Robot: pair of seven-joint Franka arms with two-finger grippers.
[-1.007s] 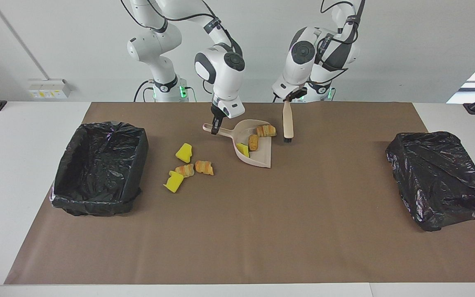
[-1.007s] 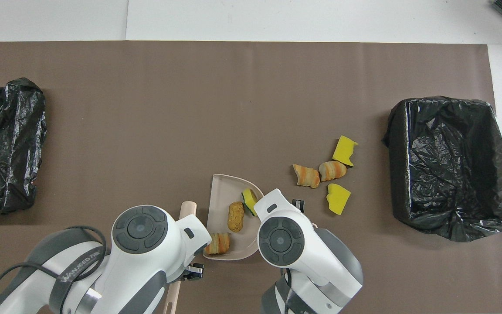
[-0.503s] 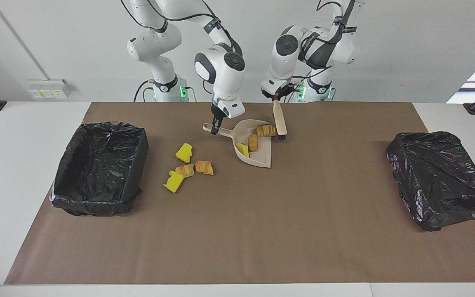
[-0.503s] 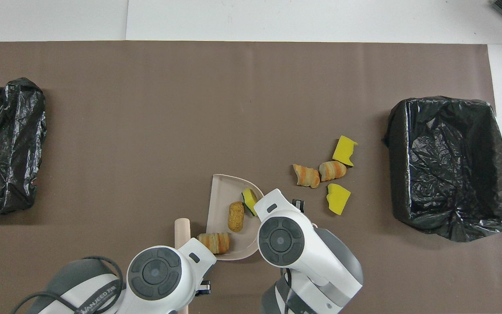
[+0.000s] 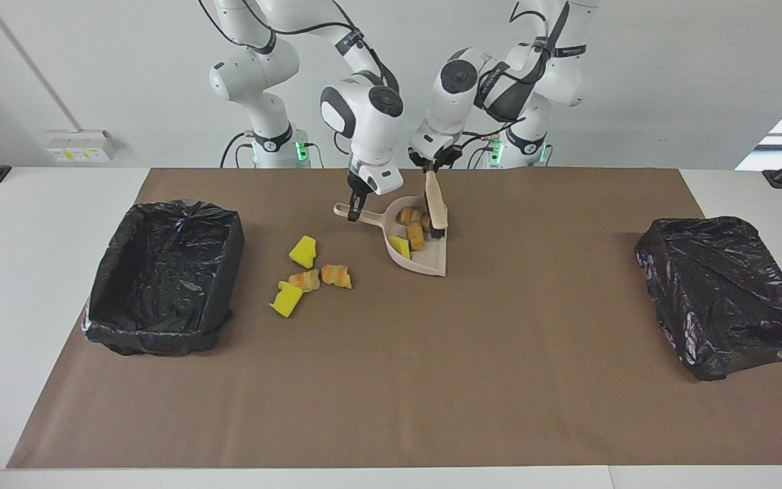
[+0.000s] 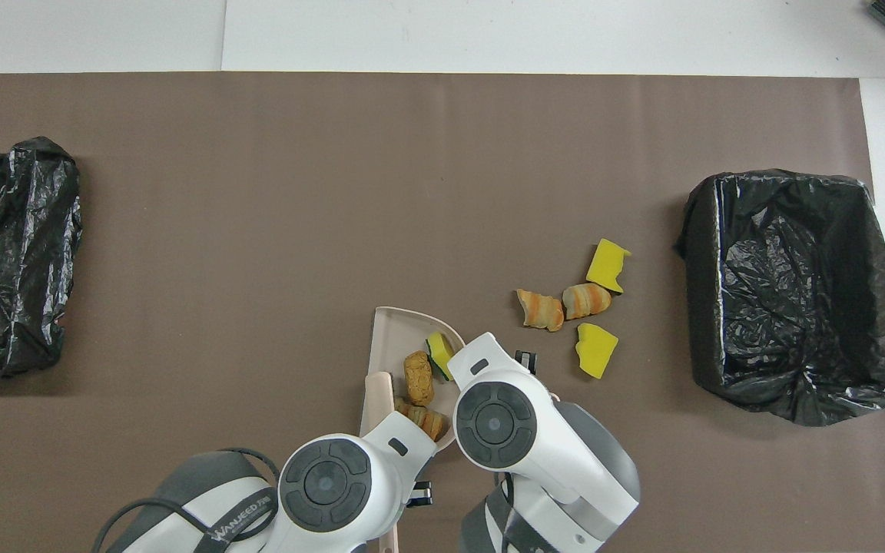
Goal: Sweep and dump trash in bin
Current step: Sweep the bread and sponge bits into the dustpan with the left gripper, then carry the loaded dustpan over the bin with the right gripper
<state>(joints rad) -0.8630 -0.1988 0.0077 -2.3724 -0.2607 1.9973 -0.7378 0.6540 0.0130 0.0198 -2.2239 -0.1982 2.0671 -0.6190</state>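
The brush point(image 5: 436, 207), clamped in the left gripper point(image 5: 431, 165), has swept a pastry point(image 5: 411, 216) deeper into the dustpan point(image 5: 427, 259); the right gripper point(image 5: 356, 204) is clamping the handle, which should be kept flat near the mat's robot-side edge.

3 bright yellow sponge chunks point(image 5: 303, 251) are visible, 1 of them green-backed point(image 6: 438, 354). 4 orange-brown croissant-like toy pastries point(image 5: 337, 276) show. There are 2 rectangular bins lined with black plastic bags point(image 5: 163, 275), 1 beige plastic dustpan point(image 5: 425, 258) and 1 beige-handled brush point(image 5: 436, 207).
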